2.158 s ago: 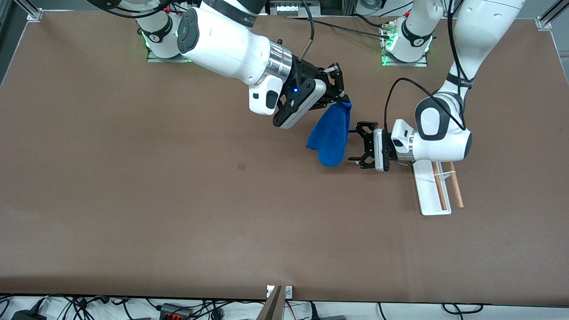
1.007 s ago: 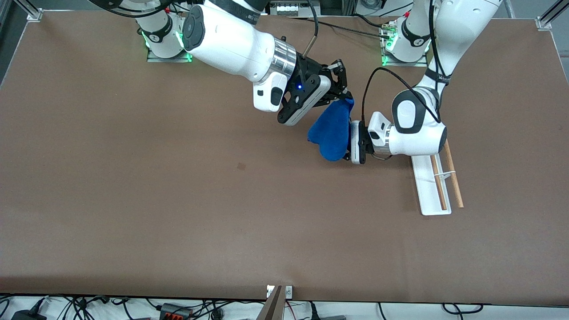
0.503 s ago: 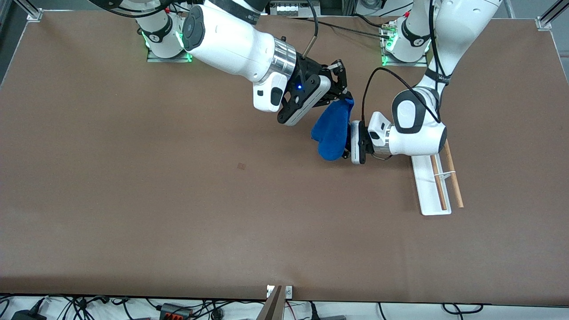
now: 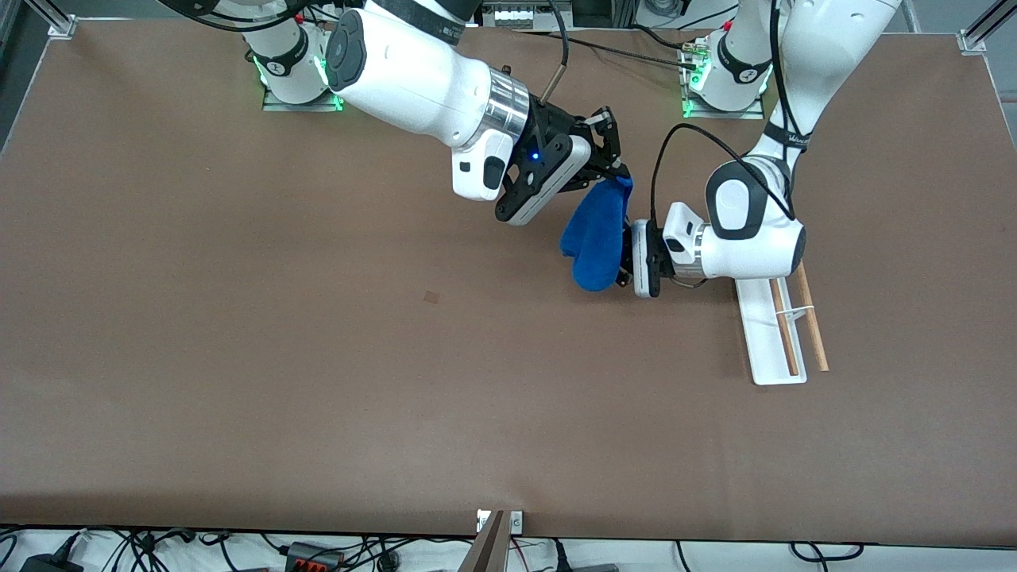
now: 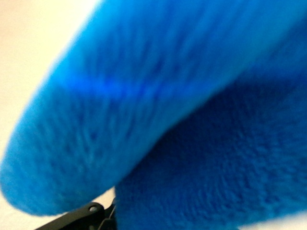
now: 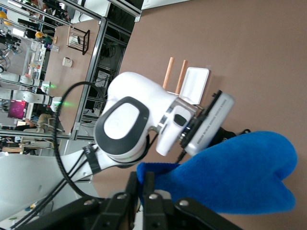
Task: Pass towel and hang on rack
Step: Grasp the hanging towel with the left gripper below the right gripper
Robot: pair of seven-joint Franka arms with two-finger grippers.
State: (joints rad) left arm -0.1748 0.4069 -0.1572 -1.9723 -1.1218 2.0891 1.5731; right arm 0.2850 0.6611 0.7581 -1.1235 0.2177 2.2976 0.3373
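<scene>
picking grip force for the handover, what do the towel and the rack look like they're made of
Towel: soft blue cloth, probably plush microfibre or terry; the left wrist view shows a fuzzy nap, and it droops in loose folds.

Rack: flat white base with a smooth, faintly glossy finish, likely plastic or painted board; the two rods are light brown and matte, apparently bare wood. Its thin white supports are too small to judge.

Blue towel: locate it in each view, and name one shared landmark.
Front view: the blue towel hangs mid-table between both grippers.
Left wrist view: it fills nearly the whole picture.
Right wrist view: low in the picture.
Shared landmark: the rack, also in the right wrist view.
</scene>
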